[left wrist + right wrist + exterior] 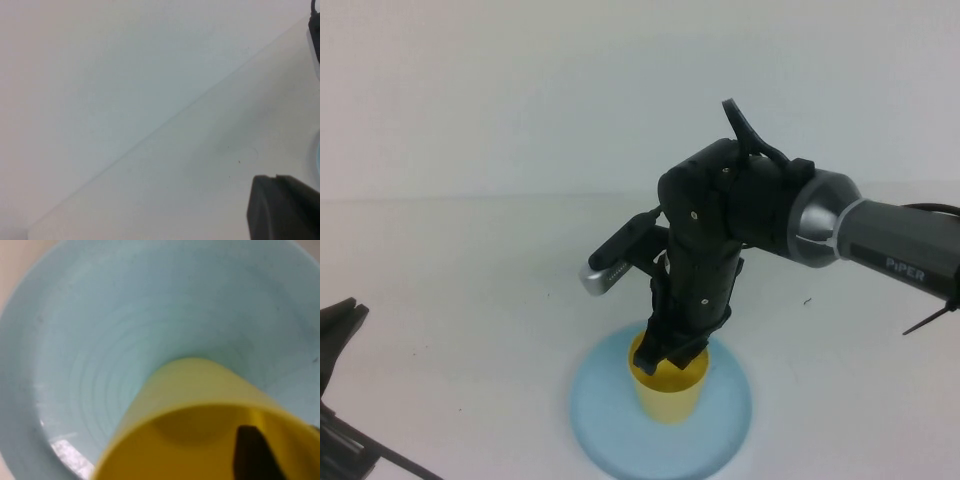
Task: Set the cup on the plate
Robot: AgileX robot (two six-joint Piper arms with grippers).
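The yellow cup (668, 395) stands upright on the light blue plate (610, 425) near the table's front middle. My right gripper (670, 352) reaches down from the right onto the cup's rim, straddling its wall. In the right wrist view one dark finger (252, 452) hangs inside the cup (200, 390), slightly clear of the wall, so the right gripper (285, 440) stands a little open. The plate (100, 340) fills the space around the cup. My left gripper (350, 312) rests shut at the left edge, far from the cup, with its closed tips (270, 180) over bare table.
White tabletop (470, 300) surrounds the plate on all sides. The right arm's grey forearm (880, 250) comes in from the right edge. A white wall rises behind the table.
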